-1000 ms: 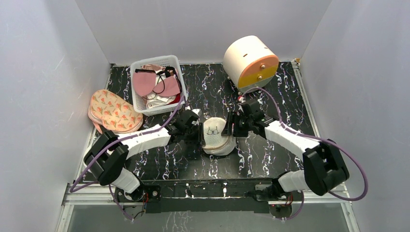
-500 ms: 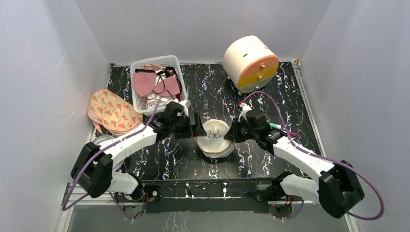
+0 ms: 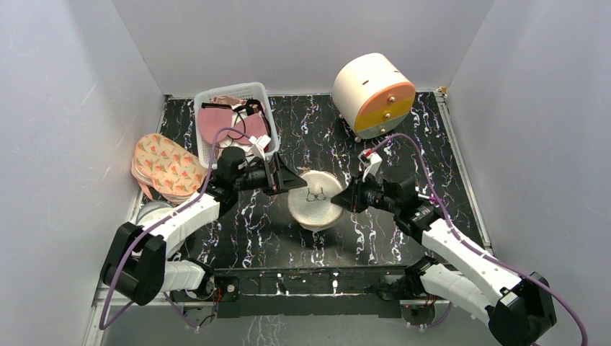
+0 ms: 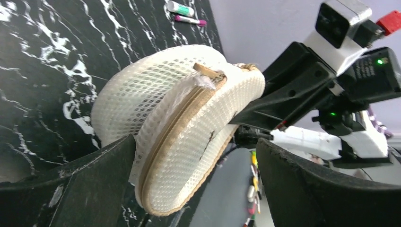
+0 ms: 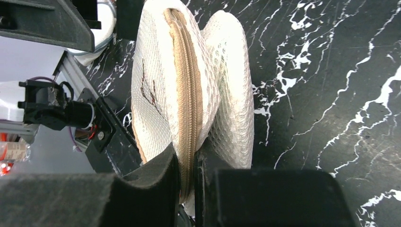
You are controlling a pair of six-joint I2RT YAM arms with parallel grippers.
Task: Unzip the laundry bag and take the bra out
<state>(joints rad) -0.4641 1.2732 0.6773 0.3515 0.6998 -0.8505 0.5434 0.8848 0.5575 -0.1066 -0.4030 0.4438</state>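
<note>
Surface: black marble (image 3: 403,144), white walls.
Laundry bag (image 3: 315,204): held up over mid-surface.
Right end effector (image 5: 190,176): pinched tight on bag's zipper seam.
Left end effector (image 4: 196,152): spread wide, empty, bag edge between fingers.

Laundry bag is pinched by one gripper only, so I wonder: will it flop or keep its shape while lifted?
Probably keeps its dome: the bag looks rounded though the right gripper pinches only its zipper seam. Likely light, being open mesh.
</note>
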